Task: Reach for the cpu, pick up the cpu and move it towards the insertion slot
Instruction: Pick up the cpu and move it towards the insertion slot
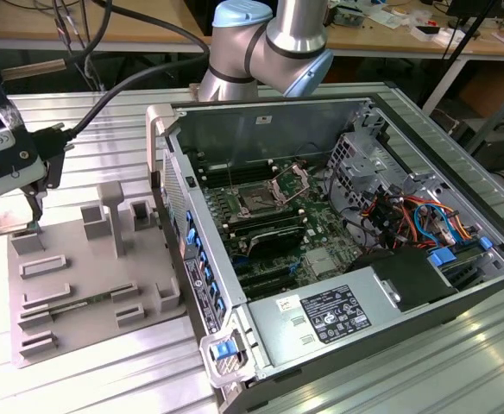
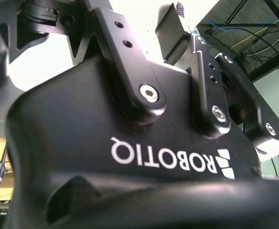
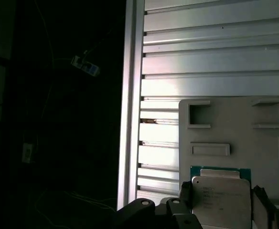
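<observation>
1. The ribbed aluminium table top (image 1: 105, 379) carries all the hardware; I see its slats in the first wrist view as well (image 3: 216, 62).

2. The open grey metal computer case (image 1: 261, 129) lies on its side on the exterior view's right half of the table, with the green motherboard facing up inside it.

3. The silver and pale-blue robot arm (image 1: 269, 39) rises behind the case. Its wrist reaches over to the exterior view's left.

4. The flat grey plastic fixture plate (image 1: 88, 285) with raised square-rimmed recesses sits on the table just beside the case, on the exterior view's left. Its bare surface also shows in the first wrist view (image 3: 254, 143).

5. The black and white gripper (image 1: 15, 222) is low over the far corner of the fixture plate, at the exterior view's left edge.

6. The insertion slot (image 1: 257, 201), a square socket with a dark centre and a shiny metal frame, lies on the motherboard. Its hinged bracket stands raised. I read it as well apart from the gripper, toward the exterior view's right.

7. The cpu (image 3: 220, 198), a thin square chip with a dull silver top and green edge, sits between the fingers (image 3: 186, 196) over the fixture plate.

8. Jaw state: about half open, with one finger against each of two opposite edges of the cpu, gripping it.
</observation>
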Controlling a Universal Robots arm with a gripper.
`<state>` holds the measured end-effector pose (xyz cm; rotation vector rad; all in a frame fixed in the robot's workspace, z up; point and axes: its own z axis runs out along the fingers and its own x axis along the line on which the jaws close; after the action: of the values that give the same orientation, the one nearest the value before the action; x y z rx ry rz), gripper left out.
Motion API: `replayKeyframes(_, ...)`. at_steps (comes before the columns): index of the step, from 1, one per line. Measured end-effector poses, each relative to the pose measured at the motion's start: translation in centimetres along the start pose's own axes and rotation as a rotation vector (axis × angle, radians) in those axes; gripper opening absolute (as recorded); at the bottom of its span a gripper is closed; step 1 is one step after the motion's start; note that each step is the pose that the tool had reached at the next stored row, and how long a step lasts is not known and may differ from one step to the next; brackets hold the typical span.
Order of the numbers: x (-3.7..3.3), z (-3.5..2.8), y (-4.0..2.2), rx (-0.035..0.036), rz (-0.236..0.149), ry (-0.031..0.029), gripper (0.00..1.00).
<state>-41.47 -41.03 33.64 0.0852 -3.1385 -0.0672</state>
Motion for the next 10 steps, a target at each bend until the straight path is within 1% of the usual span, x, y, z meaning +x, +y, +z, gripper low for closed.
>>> replayKeyframes(10, 0.00, -0.56, 0.02, 0.0000, 0.000, 0.0000, 0.55)
